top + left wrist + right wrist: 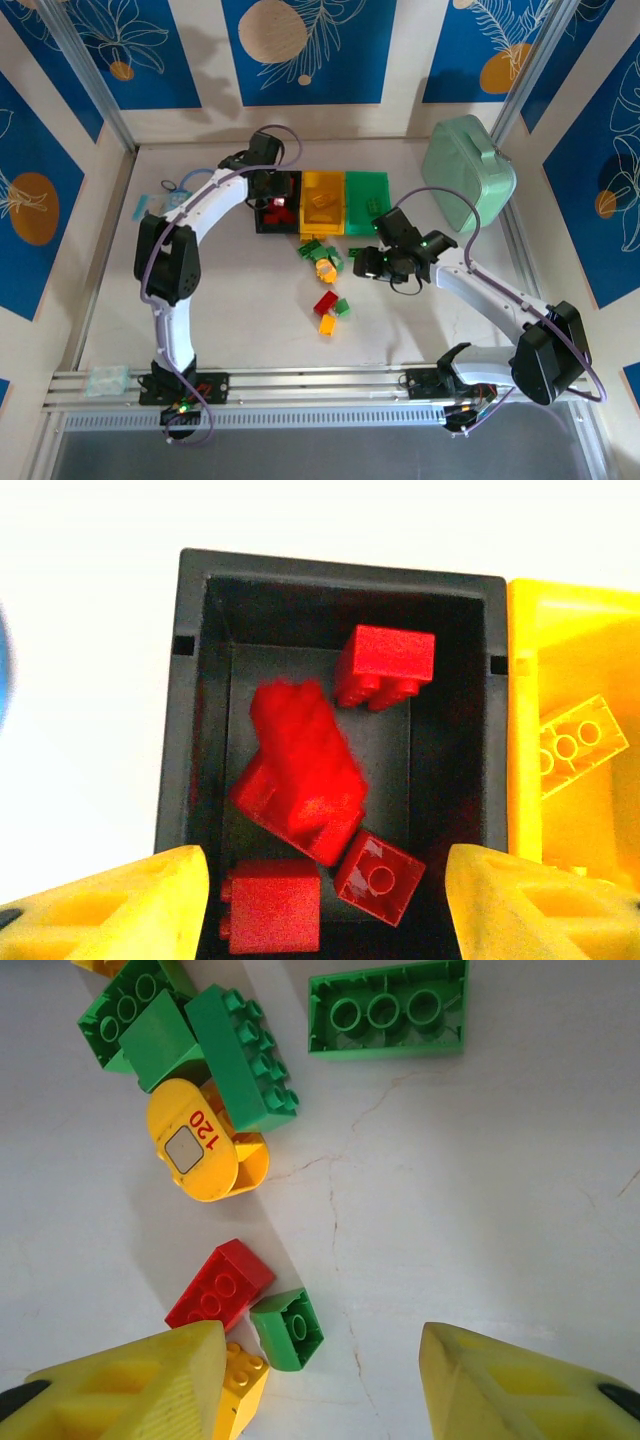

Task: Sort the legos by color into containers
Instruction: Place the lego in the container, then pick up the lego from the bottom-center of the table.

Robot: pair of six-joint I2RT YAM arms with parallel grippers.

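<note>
Top external: mint-green case near green bin, not touching.

One overhead, two wrist close-ups.
Top looks down on the table; beyond the jaws, left wrist sees the black bin, right wrist loose legos.

1. I read this as a robot-lab test booth.
2. Blue leaf-print panels wall in a white table (aluminium posts at the corners).
3. Left arm and right arm bolted to an aluminium rail.
</note>
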